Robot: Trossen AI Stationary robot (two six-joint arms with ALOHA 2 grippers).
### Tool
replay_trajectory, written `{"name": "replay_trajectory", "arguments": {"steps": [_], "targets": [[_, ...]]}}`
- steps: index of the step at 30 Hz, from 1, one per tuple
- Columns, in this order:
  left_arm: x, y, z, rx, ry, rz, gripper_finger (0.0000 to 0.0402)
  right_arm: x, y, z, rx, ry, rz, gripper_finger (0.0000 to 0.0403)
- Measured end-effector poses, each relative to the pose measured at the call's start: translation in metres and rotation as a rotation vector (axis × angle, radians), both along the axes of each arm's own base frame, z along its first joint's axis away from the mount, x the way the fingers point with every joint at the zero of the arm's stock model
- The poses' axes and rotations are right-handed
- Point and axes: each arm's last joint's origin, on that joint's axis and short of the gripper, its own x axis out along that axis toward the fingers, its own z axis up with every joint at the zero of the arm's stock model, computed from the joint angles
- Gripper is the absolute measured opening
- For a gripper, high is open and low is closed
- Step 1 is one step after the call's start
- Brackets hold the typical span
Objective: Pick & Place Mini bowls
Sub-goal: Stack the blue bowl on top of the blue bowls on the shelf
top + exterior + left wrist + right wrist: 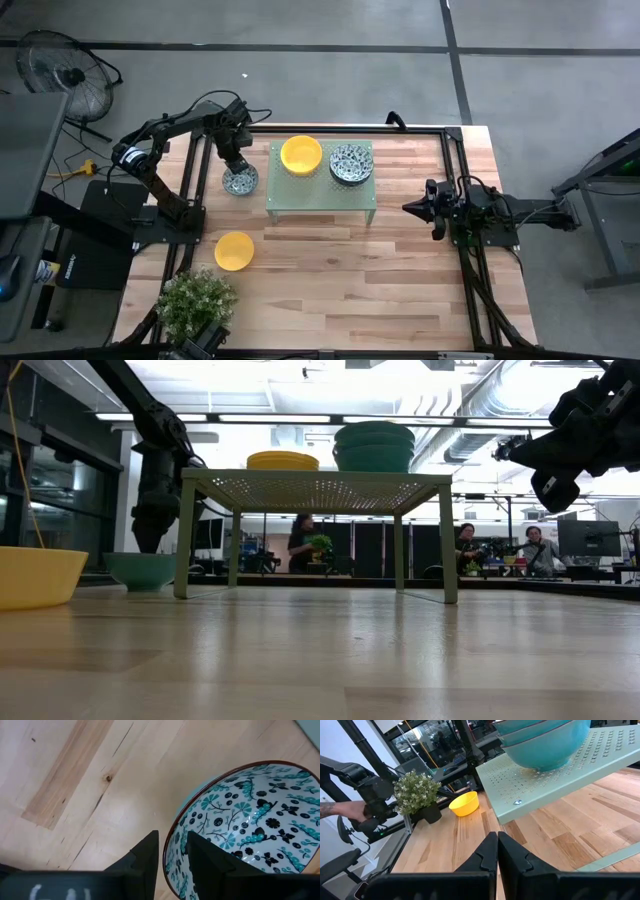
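On the left part of the table two bowls are still down on the wood: a yellow bowl (234,250) near the potted plant (196,300), and a patterned bowl (240,180) just beside the left end of the green stand (320,193). On the stand there is a yellow stack (301,154) and, to its right, a patterned stack (351,163). How many bowls are in each stack I cannot tell. My judgement is that most of the work is done, if the stand is the goal, and the two bowls on the wood are left.

The left gripper (171,851) is at the patterned bowl. Its jaws stand narrow, one finger outside the rim and one inside, so the rim is between them. They are not yet closed on the rim, and the bowl sits on the table.

The right gripper (497,851) waits at the right side of the table, well apart from the stand, with fingers pressed together and holding nothing.
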Motion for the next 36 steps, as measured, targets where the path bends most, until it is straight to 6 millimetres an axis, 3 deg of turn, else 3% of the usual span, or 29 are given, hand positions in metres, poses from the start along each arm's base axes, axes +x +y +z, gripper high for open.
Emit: {"name": "replay_trajectory", "arguments": {"steps": [36], "targets": [[0.017,-0.01,-0.001,0.053,0.048,-0.045,0.0101,0.0,0.0,0.0,0.0,0.0,0.0,0.0]]}}
